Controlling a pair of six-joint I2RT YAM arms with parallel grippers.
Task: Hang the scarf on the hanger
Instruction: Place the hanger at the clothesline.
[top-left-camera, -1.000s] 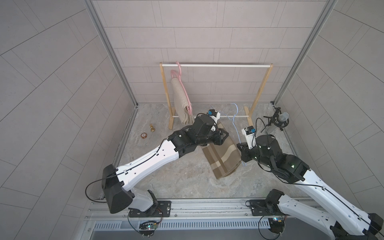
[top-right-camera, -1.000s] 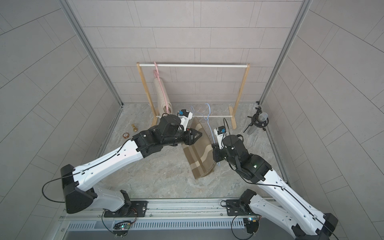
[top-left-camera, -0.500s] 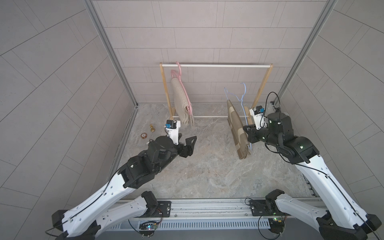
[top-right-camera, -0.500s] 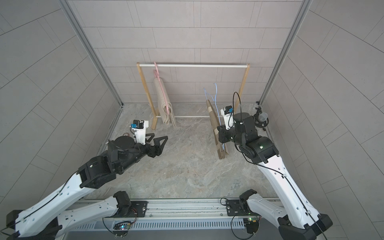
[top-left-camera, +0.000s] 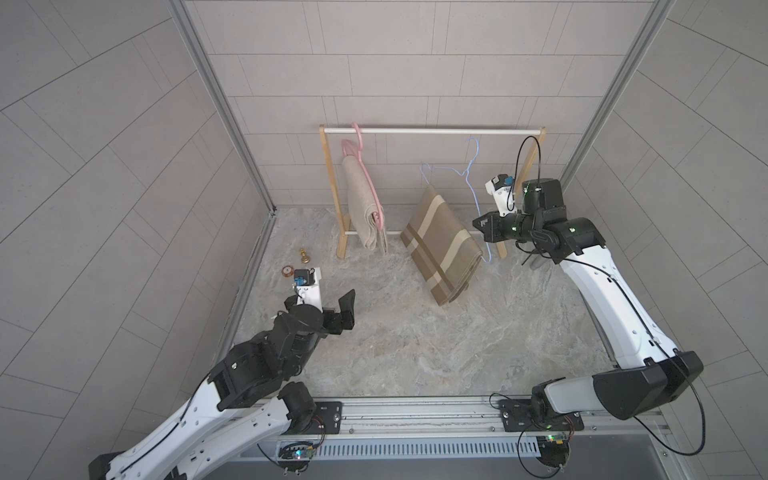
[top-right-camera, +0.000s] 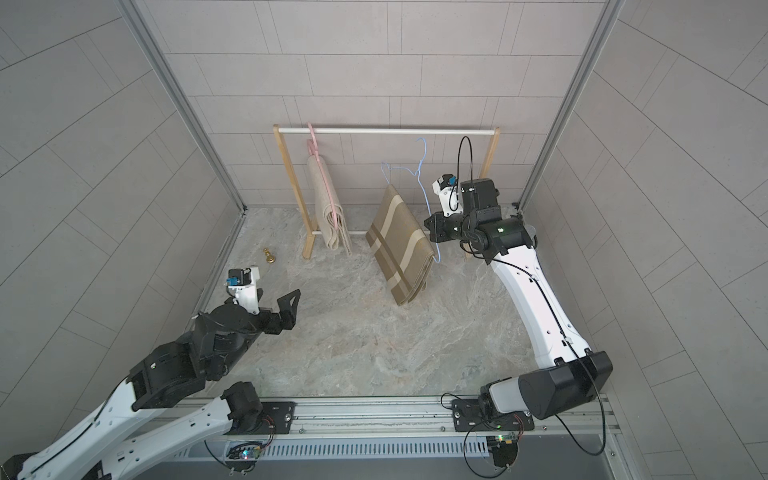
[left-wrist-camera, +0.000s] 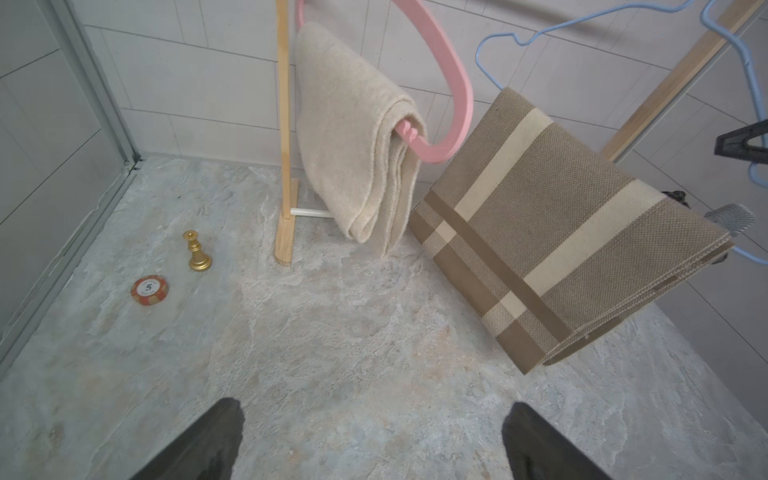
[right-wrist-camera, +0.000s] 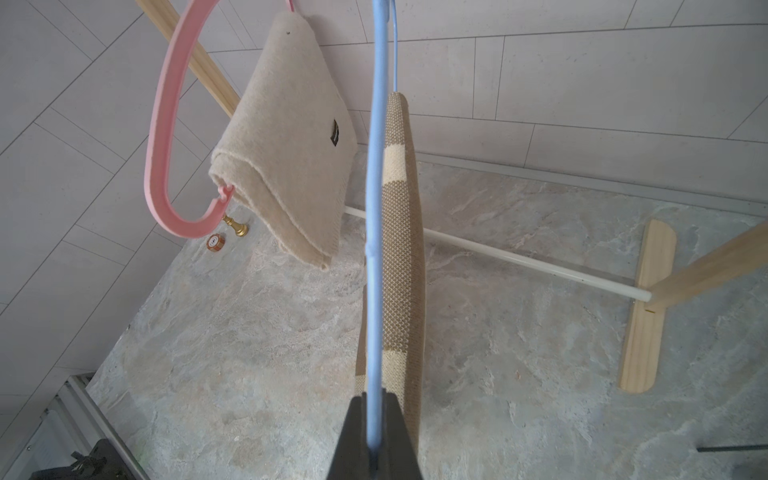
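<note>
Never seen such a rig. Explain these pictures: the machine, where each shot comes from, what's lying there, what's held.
It is a two-armed robot with pincer grippers. Two pictures look down from overhead; the others come from a camera on each wrist. The right gripper is shut on a blue hanger with a striped scarf draped over it. The left gripper is open and empty. On the rack hangs a pink hanger with a beige scarf. A gold chess piece and a poker chip sit on the surface.
</note>
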